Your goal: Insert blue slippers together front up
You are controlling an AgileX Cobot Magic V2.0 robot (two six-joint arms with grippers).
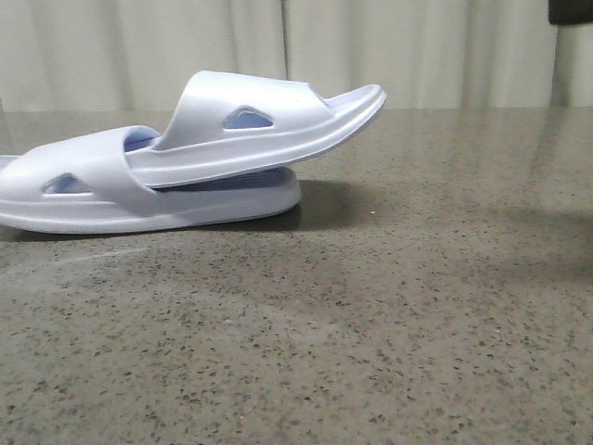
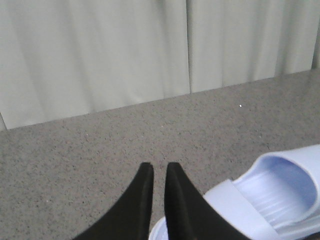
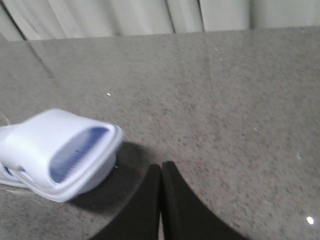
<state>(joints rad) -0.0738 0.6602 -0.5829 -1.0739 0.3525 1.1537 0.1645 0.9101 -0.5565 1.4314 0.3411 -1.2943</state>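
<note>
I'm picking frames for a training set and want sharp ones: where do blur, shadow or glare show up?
Front view: sharp; the upper slipper throws a dark shadow on the table beside the lower slipper. Left wrist view: clear, soft even light. Right wrist view: the slippers' front end is smeared, with small bright glints on the stone.

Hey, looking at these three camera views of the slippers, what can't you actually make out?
- Lower slipper: its far left end is cut off by the front view's edge.
- Lower slipper's footbed: mostly hidden under the upper slipper in the front view.
- Slipper detail in the right wrist view: blurred.
- Left pincer: absent from the front view; right pincer: only a dark bit shows at the top right corner.
</note>
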